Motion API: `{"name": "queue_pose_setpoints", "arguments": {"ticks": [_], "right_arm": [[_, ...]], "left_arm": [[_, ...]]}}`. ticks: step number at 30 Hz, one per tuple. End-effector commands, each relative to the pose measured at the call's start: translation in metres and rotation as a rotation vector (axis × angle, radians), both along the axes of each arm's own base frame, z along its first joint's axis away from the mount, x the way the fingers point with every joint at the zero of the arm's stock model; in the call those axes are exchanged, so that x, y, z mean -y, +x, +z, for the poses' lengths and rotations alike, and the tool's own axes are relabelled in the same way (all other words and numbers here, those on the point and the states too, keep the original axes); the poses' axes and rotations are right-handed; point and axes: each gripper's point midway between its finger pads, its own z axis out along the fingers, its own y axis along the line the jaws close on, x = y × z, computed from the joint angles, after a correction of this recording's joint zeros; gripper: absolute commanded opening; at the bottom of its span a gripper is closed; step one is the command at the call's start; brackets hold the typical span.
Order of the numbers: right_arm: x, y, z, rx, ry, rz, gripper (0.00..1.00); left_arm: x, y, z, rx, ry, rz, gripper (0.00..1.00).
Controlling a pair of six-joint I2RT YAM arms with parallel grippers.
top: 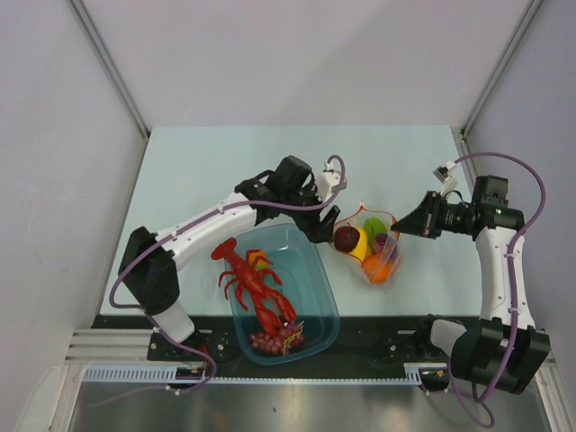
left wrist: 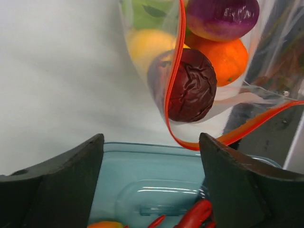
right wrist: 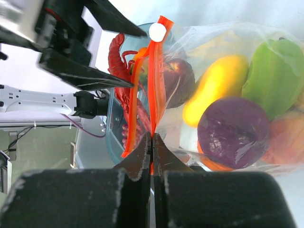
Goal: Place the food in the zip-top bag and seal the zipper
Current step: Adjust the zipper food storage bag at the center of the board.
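The zip-top bag (top: pixel 371 245) lies on the table right of the tub, holding food: a dark wrinkled purple fruit (left wrist: pixel 191 85), an orange (left wrist: pixel 229 57), a purple piece (right wrist: pixel 232 126), a yellow mango (right wrist: pixel 216 88) and a green piece (right wrist: pixel 275 71). The red zipper (left wrist: pixel 174 80) is parted along the mouth, with a white slider (right wrist: pixel 157 31) at its far end. My right gripper (right wrist: pixel 152 137) is shut on the zipper strip at the bag's right side (top: pixel 402 229). My left gripper (left wrist: pixel 151 142) is open and empty, just left of the bag's mouth (top: pixel 326 229), over the tub's rim.
A translucent blue tub (top: pixel 317 270) stands at the near middle with a red toy lobster (top: pixel 256 283), a small yellow piece (top: pixel 261 261) and purple grapes (top: pixel 274 340) in it. The tub also shows under the left fingers (left wrist: pixel 142 166). Grey walls enclose the table.
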Motion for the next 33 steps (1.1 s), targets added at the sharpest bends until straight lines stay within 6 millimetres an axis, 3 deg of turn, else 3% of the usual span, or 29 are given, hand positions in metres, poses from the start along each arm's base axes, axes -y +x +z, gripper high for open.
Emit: {"name": "queue_pose_setpoints", "arguments": {"ticks": [1,2,4,5,8,12,14,17,23,26,28,33], "right_arm": [[0.001,0.003,0.013,0.06,-0.007,0.014,0.0],[0.001,0.002,0.012,0.058,-0.011,0.013,0.0],[0.001,0.0,0.01,0.056,-0.018,0.017,0.0],[0.002,0.0,0.009,0.06,-0.026,0.015,0.0],[0.0,-0.005,0.007,0.056,-0.026,0.029,0.0],[-0.011,-0.021,0.028,0.069,0.042,0.056,0.0],[-0.015,-0.028,0.033,0.061,0.06,0.065,0.0],[-0.018,-0.037,0.025,0.044,0.04,0.059,0.0],[-0.017,-0.034,0.011,0.029,0.018,0.012,0.0],[-0.022,-0.032,0.012,0.053,0.015,0.009,0.0],[-0.027,-0.031,0.009,0.028,0.012,-0.004,0.0],[-0.027,-0.009,-0.005,-0.002,-0.01,-0.133,0.0]], "left_arm": [[0.012,-0.019,-0.006,-0.149,-0.042,-0.037,0.77],[0.013,-0.021,-0.007,-0.16,-0.045,-0.044,0.75],[0.018,-0.029,-0.006,-0.194,-0.07,-0.086,0.6],[0.02,-0.03,-0.006,-0.205,-0.077,-0.099,0.35],[0.032,-0.039,0.029,-0.246,-0.155,-0.156,0.0],[0.058,-0.046,0.127,-0.146,-0.326,-0.235,0.0],[0.063,-0.048,0.138,-0.135,-0.341,-0.247,0.0],[0.06,-0.039,0.113,-0.151,-0.258,-0.231,0.0],[0.048,-0.018,0.067,-0.103,-0.128,-0.193,0.0],[0.048,-0.009,0.069,-0.086,-0.144,-0.189,0.01],[0.052,-0.013,0.073,-0.108,-0.169,-0.215,0.02],[0.064,-0.046,0.076,-0.205,-0.226,-0.348,0.0]]}}
